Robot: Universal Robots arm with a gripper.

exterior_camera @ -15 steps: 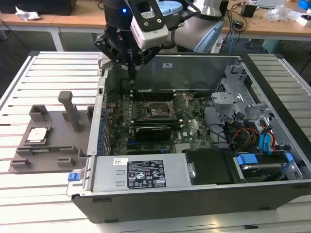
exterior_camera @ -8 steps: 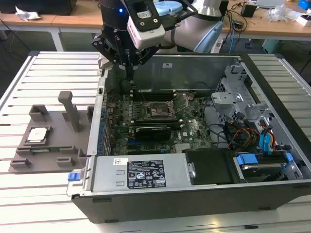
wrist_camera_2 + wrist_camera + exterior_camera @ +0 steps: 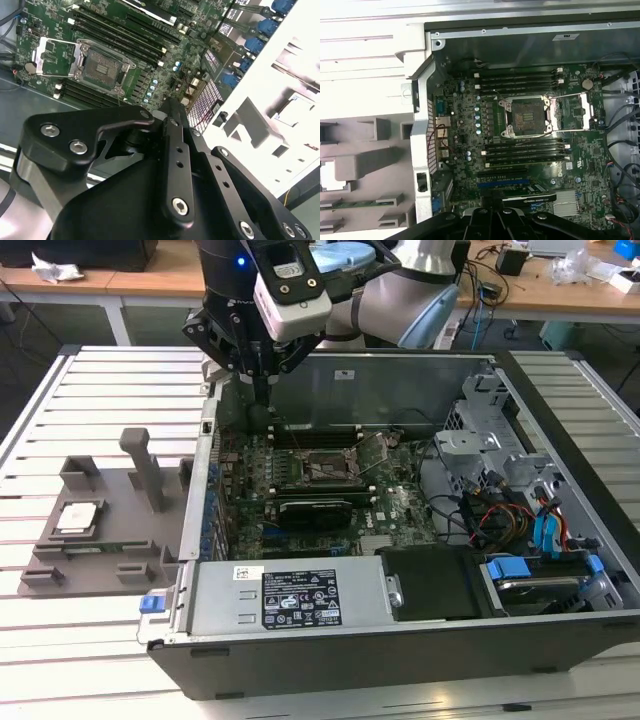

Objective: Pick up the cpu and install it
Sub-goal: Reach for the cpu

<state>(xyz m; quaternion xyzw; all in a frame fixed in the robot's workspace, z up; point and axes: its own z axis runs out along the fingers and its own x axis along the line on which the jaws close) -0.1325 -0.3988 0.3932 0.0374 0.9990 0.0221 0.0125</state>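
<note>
cpu point(image 3: 327, 176) cut off by edge in first wrist view, surface glare-blurred.

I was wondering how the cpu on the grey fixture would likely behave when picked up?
The cpu is a thin flat square with a metal top, so probably stiff and light. That smooth top may be slippery. Lying flat on the fixture, it should not roll.

An open computer case point(image 3: 350, 665) lies on a slatted metal table point(image 3: 100, 380), its green motherboard point(image 3: 395, 510) exposed beside tangled cables point(image 3: 495, 515). A grey fixture point(image 3: 130, 535) sits just outside, toward the exterior view's left. Wooden desks point(image 3: 560, 295) stand behind.
</note>
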